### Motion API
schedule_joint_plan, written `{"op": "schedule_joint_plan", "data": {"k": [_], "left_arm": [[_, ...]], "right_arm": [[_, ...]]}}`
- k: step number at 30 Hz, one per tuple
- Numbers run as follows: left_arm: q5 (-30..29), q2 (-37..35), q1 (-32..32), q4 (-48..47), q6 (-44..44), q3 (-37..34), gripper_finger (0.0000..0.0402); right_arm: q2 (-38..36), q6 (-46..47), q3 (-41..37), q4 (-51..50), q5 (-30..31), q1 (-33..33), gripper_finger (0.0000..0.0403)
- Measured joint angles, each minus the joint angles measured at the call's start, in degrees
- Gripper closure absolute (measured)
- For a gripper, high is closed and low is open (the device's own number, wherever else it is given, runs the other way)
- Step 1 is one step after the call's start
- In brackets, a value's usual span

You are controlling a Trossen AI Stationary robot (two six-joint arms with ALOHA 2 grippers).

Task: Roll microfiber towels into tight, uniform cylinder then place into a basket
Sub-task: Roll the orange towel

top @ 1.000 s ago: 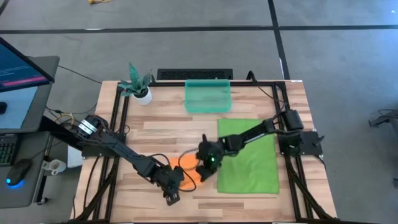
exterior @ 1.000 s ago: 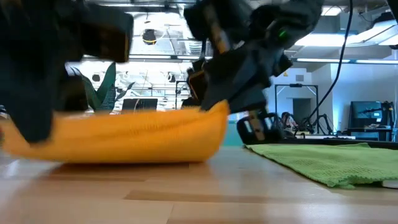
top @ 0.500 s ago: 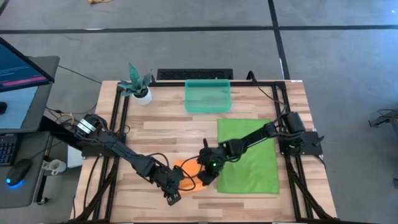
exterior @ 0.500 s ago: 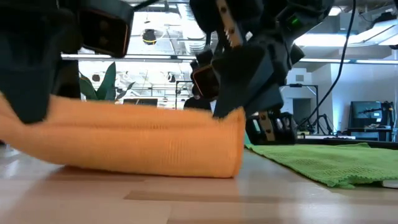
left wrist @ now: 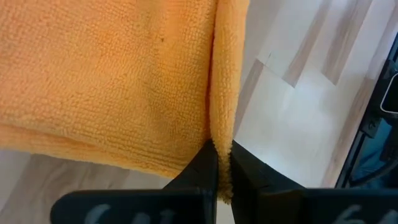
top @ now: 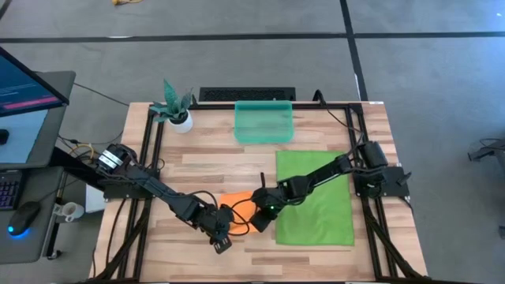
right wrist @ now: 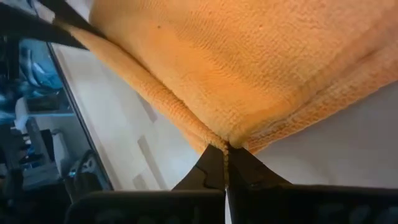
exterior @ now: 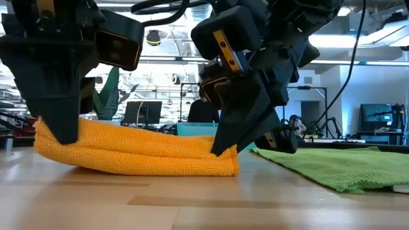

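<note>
- Orange microfiber towel lies folded over low on the worktop, near its front edge, just beside the flat green towel.
- Left gripper and right gripper are each pinched shut on an end of it.
- I'd keep both ends level and the fold taut so it rolls evenly.
- Both arms are angled down, grippers near each other; basket is well apart at the back.

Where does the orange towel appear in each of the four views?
High: orange towel, low centre, between the two grippers.
Low: left half, lying on the table.
Left wrist: fills the upper left, edge pinched by the fingers.
Right wrist: fills the top, corner pinched.
Shared landmark: the wooden table.
</note>
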Motion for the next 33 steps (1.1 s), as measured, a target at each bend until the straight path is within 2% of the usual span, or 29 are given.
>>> {"op": "schedule_joint_plan", "data": {"k": [5,10,14,19,21,24,27,30,31,33], "left_arm": [[-1.1,0.0,0.0,-0.5,-0.1,0.0,0.0381],[3.3,0.0,-0.8,-4.8,1.6,-0.3,0.0352],[0.6,-0.1,-0.8,-8.1,2.8,-0.1,0.0322],[1.2,-0.4,-3.3,-7.2,6.1,-0.1,0.0300],[-2.9,-0.4,-5.6,-4.6,7.4,-0.1,0.0302],[-10.6,-0.4,-10.1,2.9,15.1,0.0,0.0312],[-21.7,-0.2,-13.3,11.8,25.0,0.1,0.0323],[-33.1,-0.2,-13.6,14.3,30.9,0.1,0.0332],[-35.3,-0.2,-13.2,14.3,32.1,0.1,0.0335],[-35.5,-0.2,-11.8,14.8,33.6,0.0,0.0341]], "right_arm": [[0.0,1.9,0.0,-1.3,0.4,-0.2,0.0393],[-0.1,2.6,-0.2,-3.8,-0.2,-0.3,0.0393],[-0.1,2.5,-0.2,-3.9,-0.1,-0.3,0.0392],[0.0,2.0,-0.2,-3.9,-0.1,-0.8,0.0392],[0.0,1.7,-0.2,-3.9,-0.3,-0.9,0.0392],[0.0,1.5,-0.2,-4.0,-0.4,-1.1,0.0392],[0.1,1.5,-0.2,-4.0,-0.5,-1.2,0.0392],[0.1,1.5,-0.2,-4.0,-0.5,-1.2,0.0392],[0.1,1.5,-0.2,-4.0,-0.5,-1.2,0.0392],[0.1,1.5,-0.2,-4.0,-0.5,-1.2,0.0392]]}}
